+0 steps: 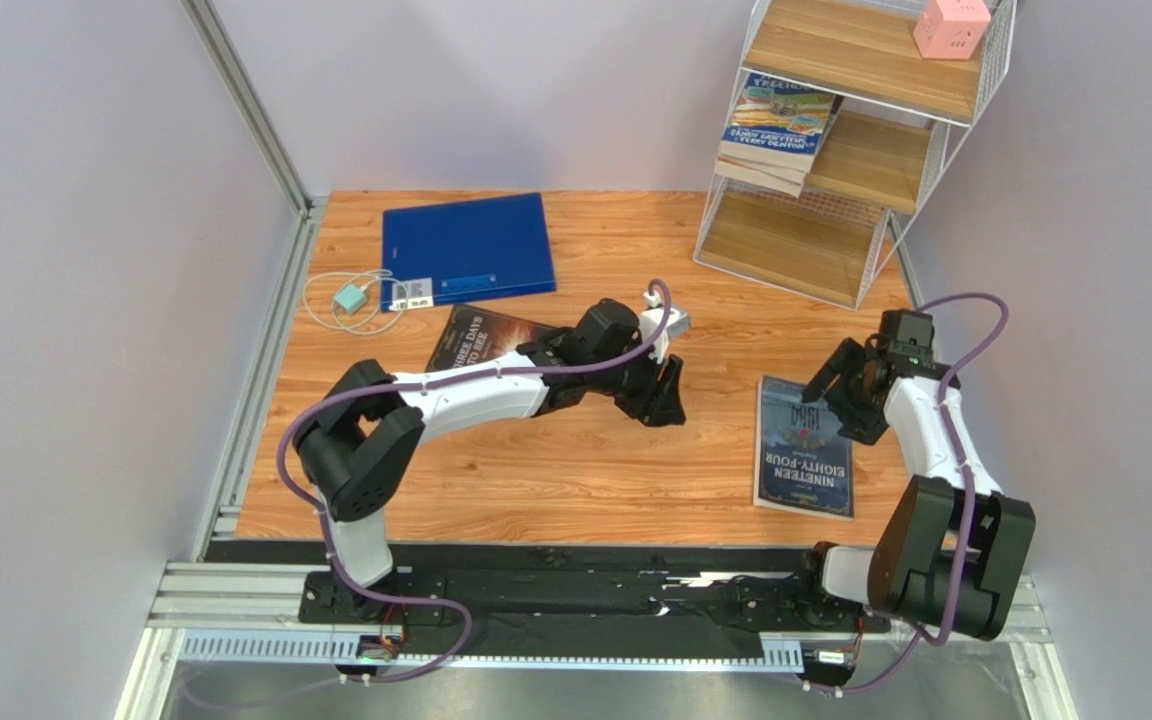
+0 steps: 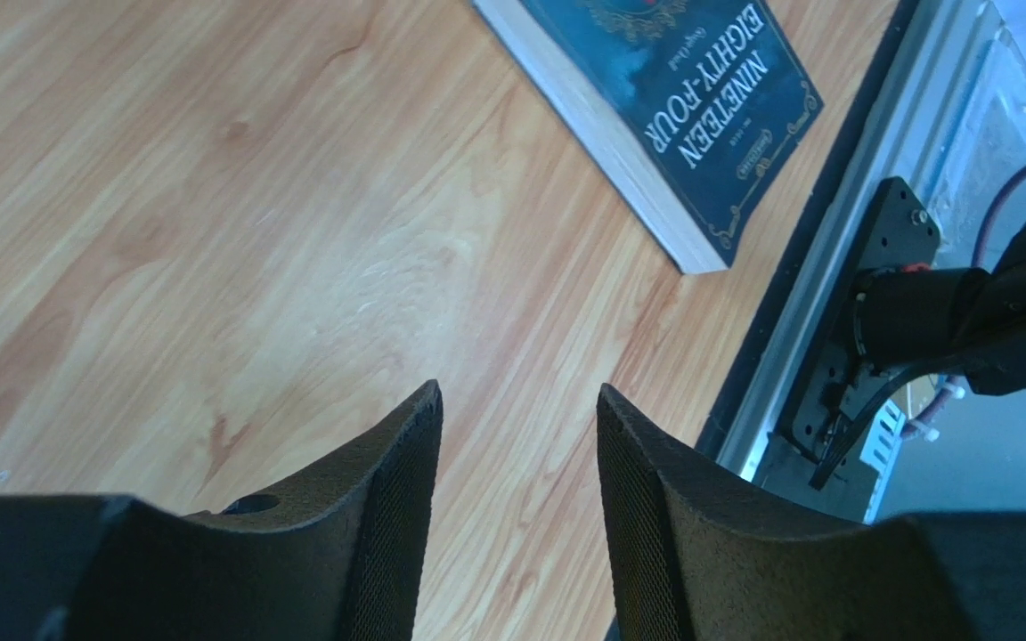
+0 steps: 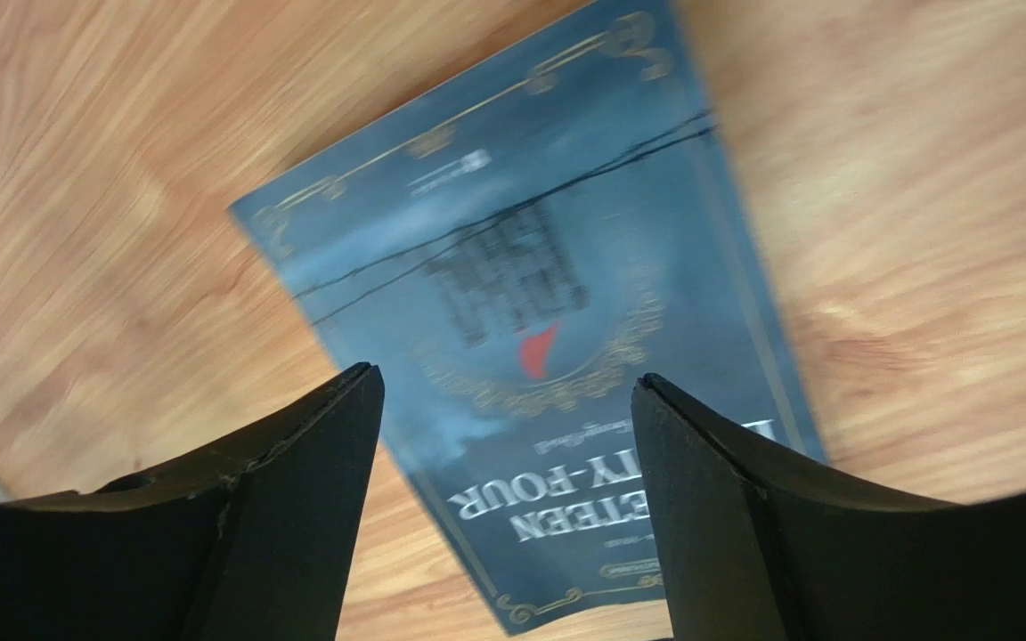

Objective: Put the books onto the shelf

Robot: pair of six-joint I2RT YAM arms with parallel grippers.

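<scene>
The right tool (image 3: 505,401) is being held wide and empty over the navy "Nineteen Eighty-Four" paperback (image 3: 532,241).
The paperback is lying flat on the wooden counter (image 3: 104,160); the left tool (image 2: 519,407) is being held half-parted, empty.

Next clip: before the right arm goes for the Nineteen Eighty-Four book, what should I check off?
1. right jaws open, empty: ok.
2. Nineteen Eighty-Four book flat on the table, beneath the right jaws: ok.
3. left jaws empty, away from that book: ok.
4. shelf upright, bare space on the middle board beside the stacked books: ok.
5. Jaws lined up with a book edge: cannot tell, the right wrist view is blurred.
6. dark book fully in view: not ok, the left arm covers part.
</scene>
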